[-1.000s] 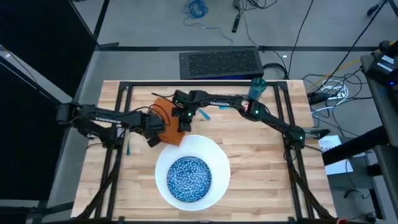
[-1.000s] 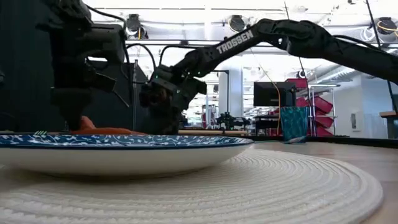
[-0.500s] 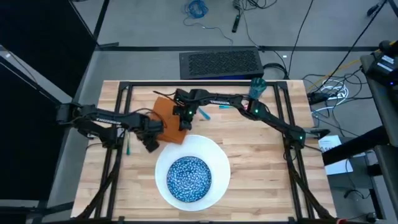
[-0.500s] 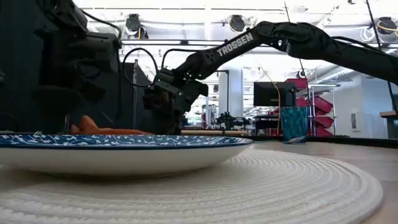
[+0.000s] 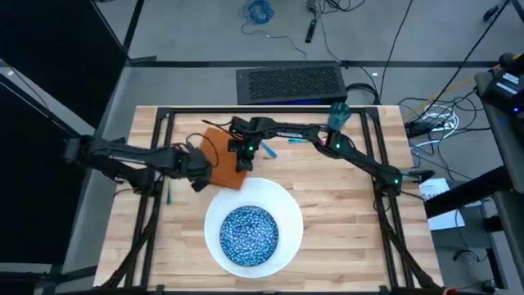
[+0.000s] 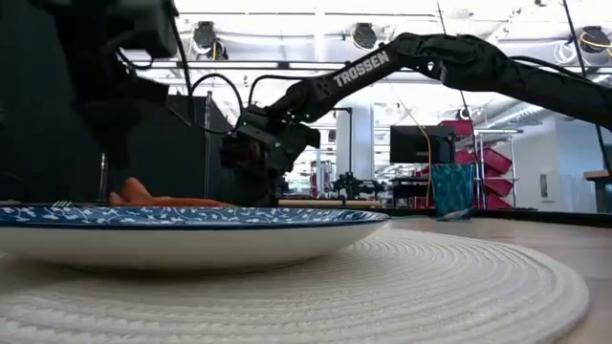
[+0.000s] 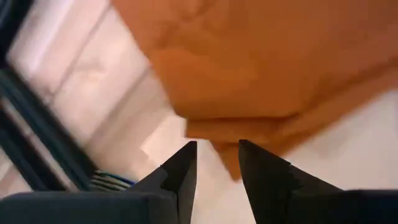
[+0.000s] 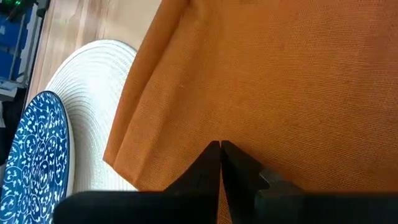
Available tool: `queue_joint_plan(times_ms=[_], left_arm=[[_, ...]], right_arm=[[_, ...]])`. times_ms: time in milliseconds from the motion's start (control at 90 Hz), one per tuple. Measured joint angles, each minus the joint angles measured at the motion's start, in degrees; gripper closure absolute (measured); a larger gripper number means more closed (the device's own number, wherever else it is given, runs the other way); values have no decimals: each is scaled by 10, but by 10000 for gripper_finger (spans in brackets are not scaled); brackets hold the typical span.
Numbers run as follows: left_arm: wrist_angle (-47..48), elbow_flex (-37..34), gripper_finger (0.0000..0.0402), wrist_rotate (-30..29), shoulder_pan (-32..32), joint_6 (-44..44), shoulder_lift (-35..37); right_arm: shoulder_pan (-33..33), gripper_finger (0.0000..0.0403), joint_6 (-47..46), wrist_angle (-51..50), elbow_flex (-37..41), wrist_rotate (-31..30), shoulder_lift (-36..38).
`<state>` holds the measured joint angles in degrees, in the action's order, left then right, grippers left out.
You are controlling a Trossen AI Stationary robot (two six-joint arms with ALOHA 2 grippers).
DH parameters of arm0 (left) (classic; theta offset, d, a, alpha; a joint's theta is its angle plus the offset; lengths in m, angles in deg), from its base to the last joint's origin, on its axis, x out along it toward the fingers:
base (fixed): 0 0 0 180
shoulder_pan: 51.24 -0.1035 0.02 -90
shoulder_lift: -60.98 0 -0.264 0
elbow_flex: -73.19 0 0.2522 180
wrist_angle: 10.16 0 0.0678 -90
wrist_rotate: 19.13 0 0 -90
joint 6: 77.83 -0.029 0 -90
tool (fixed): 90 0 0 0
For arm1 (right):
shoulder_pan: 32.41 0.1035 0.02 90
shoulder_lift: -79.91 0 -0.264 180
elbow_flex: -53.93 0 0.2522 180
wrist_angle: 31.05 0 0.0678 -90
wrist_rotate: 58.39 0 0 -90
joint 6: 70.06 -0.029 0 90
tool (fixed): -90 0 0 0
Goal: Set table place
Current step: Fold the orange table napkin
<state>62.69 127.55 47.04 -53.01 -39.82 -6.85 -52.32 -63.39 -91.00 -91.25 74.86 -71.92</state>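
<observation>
The orange napkin (image 5: 227, 157) lies on the table (image 5: 344, 221) toward its far edge, its near corner touching the rim of the white round placemat (image 5: 286, 205) that carries the blue patterned plate (image 5: 249, 235). Bare wood stays open along the right side. The right gripper (image 5: 242, 162) reaches in from the right, fingers pinched together over the napkin. The left gripper (image 5: 199, 168) hangs at the napkin's left edge, fingers slightly parted, gripping nothing.

The right gripper (image 5: 242, 164) and left gripper (image 5: 199, 174) crowded the orange napkin (image 5: 223, 157) (plate (image 5: 286, 205) just beside); bare table (image 5: 352, 221) lay open beyond.
</observation>
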Motion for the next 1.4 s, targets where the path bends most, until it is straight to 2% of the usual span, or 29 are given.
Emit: queue_joint_plan(times_ms=[189, 322, 600, 756, 1089, 1189, 1400], left_arm=[[-43, -3, 298, -7, -36, -26, -44], [-53, -3, 298, 13, -54, -41, -80], [-60, -12, 298, 52, -55, -43, -131], [-59, -13, 298, 64, -55, -40, -133], [-34, -29, 298, 183, -37, -30, -133], [-16, -21, 298, 174, -20, -11, -114], [-23, 16, 298, 86, 5, 9, -12]], right_arm=[[1, 403, 0, 0, 0, 0, 0], [1, 403, 0, 0, 0, 0, 0], [1, 403, 15, -7, 0, 0, 0], [0, 403, 15, -7, 0, 2, 0], [-1, 403, 15, -7, 0, 4, 1], [-3, 403, 15, -8, 0, 5, 1], [-6, 403, 15, -8, 0, 6, 1]])
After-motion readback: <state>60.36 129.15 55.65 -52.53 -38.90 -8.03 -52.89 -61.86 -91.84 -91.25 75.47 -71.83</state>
